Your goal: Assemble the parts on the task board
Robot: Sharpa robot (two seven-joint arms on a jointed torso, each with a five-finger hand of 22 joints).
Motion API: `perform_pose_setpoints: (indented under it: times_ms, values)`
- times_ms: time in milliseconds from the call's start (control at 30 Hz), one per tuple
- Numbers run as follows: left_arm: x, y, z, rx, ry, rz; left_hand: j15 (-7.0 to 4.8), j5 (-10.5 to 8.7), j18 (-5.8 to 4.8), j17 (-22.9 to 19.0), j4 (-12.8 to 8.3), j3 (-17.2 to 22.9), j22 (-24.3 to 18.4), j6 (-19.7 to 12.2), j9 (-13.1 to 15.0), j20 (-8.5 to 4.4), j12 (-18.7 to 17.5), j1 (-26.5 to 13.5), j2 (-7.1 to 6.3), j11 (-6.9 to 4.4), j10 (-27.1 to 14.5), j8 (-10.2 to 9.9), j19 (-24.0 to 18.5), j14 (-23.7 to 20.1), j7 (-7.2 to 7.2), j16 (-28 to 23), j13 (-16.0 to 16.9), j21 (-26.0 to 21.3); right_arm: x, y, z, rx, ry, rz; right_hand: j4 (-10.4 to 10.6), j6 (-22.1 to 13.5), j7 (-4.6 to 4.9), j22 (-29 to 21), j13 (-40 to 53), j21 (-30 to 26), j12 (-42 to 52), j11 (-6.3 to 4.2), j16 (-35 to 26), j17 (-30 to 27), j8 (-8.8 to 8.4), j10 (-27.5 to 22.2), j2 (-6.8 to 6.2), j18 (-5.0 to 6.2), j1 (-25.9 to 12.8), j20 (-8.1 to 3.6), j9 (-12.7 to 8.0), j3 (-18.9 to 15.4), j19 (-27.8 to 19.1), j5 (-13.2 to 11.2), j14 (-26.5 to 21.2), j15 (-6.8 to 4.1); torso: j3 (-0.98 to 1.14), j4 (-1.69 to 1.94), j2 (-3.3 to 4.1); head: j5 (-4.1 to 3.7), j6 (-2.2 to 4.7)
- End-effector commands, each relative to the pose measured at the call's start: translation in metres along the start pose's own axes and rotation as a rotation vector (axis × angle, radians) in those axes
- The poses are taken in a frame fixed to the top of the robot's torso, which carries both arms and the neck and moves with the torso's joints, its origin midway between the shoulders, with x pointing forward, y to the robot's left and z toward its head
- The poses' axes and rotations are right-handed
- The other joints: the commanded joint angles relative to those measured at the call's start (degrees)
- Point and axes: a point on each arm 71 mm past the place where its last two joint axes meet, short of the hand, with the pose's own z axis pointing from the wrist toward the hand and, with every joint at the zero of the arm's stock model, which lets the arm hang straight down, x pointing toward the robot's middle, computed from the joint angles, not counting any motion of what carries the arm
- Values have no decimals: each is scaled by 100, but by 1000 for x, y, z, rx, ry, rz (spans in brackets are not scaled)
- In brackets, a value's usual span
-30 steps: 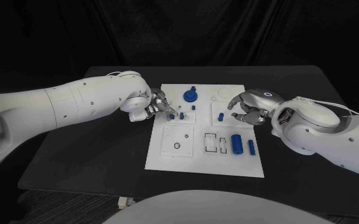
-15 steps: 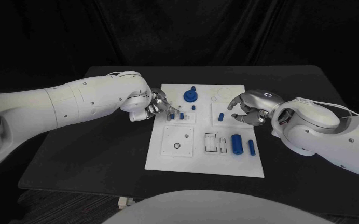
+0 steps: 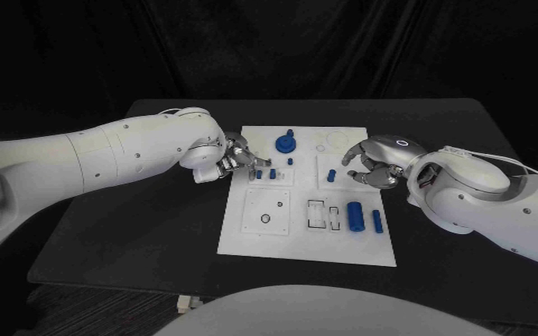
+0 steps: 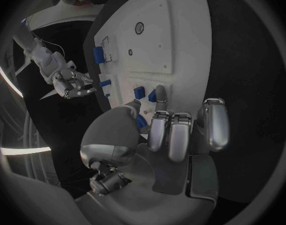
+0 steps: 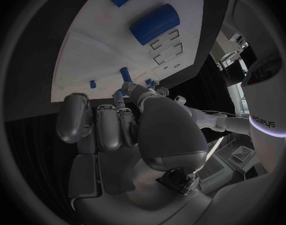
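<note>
— Black bench (image 3: 146, 219), dark curtain behind. Has anything on it changed since a second ago?

— Hardly. Nearest the robot on the task board (image 3: 281, 243), the large blue cylinder (image 3: 354, 216) and the slim blue rod (image 3: 377, 222) lie where they lay before, beside empty rectangular slots.

— And the hands?

— Both stay over the board's middle. The right hand (image 3: 373, 166) hovers with fingers (image 5: 96, 125) curled in near a small blue peg (image 3: 332, 173); whether it holds anything cannot be told. The left hand (image 3: 232, 157) has its fingers (image 4: 170, 132) bunched close to two short blue pegs (image 3: 266, 173), its grip equally unclear.

— Farther back?

— A blue round part (image 3: 286, 144) stands at the far end, unmoved.
</note>
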Motion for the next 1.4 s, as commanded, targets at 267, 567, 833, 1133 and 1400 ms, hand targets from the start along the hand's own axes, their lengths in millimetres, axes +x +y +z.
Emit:
perform_pose_setpoints:
  times_ms: [267,567,833,1133,1400]
  values:
    - [-11,-4,-5,142,-160,-74,-44,-58,-37,1509,1,-767,1095,-92,384,-44,122,-268,108,-48,187,383,108,594,-50,15,1168,100,0,-3,-1,18,-5,0,31,47,13,807,126,-39,-41,-2,-32,-9,-24,-38,57,65,4,2,1,12,-55,23,183,44,-1,2,2,-9,-1]
    - [-21,-9,-15,231,-250,-71,-51,-52,-44,1509,-14,-895,1104,-138,443,-52,134,-129,157,-53,202,427,127,594,-54,15,1179,125,-2,-6,-5,24,-22,4,33,49,13,806,120,-42,-43,-2,-30,-5,-25,-41,58,66,3,2,1,13,-56,24,184,45,0,1,-6,-34,-1]
    - [-39,-35,-30,484,-399,53,140,106,-21,741,-466,-907,1049,-1073,-89,85,-1272,1713,73,197,-1475,-219,-60,-445,249,-619,-65,-40,-7,-7,-8,20,-57,9,34,54,12,818,138,0,-35,-3,-12,30,-24,-30,58,57,3,2,2,14,-43,26,191,45,0,0,-4,-8,-1]
    - [-36,-65,-36,763,-562,500,79,221,-48,-249,-799,-392,1109,-1202,-2236,87,-6233,3426,-279,153,-4334,-1298,136,-760,-18,-1300,-4347,103,-7,-5,-6,8,-59,8,34,64,9,825,145,24,-32,-5,-3,46,-20,-24,59,52,4,2,4,15,-35,28,196,44,2,-1,-8,-60,-1]
    - [-17,-69,-13,759,-540,762,-119,390,0,-1080,-1109,-17,1034,-1298,-3530,67,-6981,3744,-484,-39,-4606,-1333,28,-1046,-519,-1723,-5651,-197,-6,-5,-4,6,-58,21,32,75,7,826,149,28,-29,-7,0,49,-16,-20,60,51,8,2,6,17,-33,30,198,42,1,-4,12,-84,-1]
